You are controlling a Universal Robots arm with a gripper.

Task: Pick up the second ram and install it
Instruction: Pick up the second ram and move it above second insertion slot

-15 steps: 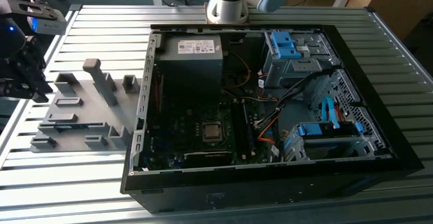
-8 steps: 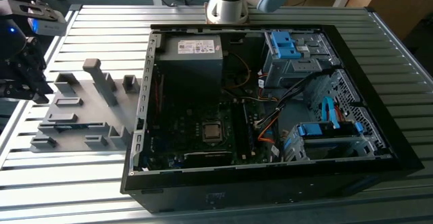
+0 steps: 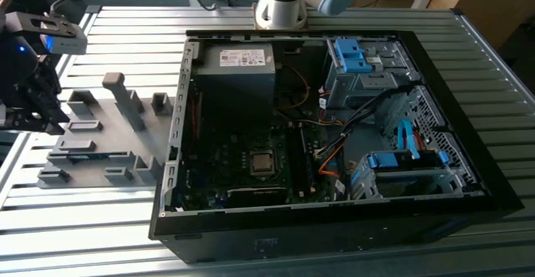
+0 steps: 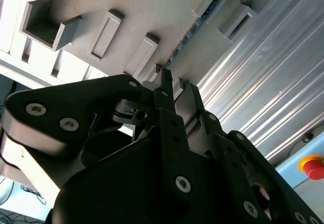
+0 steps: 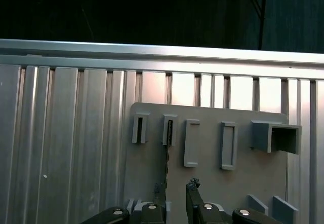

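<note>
The second ram (image 5: 167,153) stands on its thin edge in a slot of the grey tray (image 5: 243,183), a dark narrow strip running from one of the raised slot blocks toward the gripper (image 5: 176,187). In the second wrist view the same stick (image 4: 192,30) shows as a dark line with small chips along it, lying in a groove of the tray (image 4: 152,6) and passing out of sight behind the gripper (image 4: 178,80). The two black fingers are set a little apart, with a gap wider than the stick is thick. The stick's near end lies well below them and off to one side, and it is not clamped; neither finger touches it. In the exterior view the tray (image 3: 113,136) sits at about nine o'clock from the open computer case (image 3: 334,233). A tall upright post (image 3: 125,98) rises from it among lower blocks. The arm's wrist camera (image 3: 52,31) hangs over the tray's nine o'clock side. Tray and case both rest on a ribbed aluminium table (image 3: 125,39). Inside the case the power supply (image 3: 238,70) lies toward twelve o'clock and the processor socket (image 3: 263,162) near the middle. Orange cables (image 3: 327,164) run just beside the socket at three o'clock, and blue drive brackets (image 3: 355,54) sit toward one o'clock. The robot's base (image 3: 280,7) stands beyond the case at twelve o'clock. A red button (image 4: 314,167) shows past the table's edge in the second wrist view.
</note>
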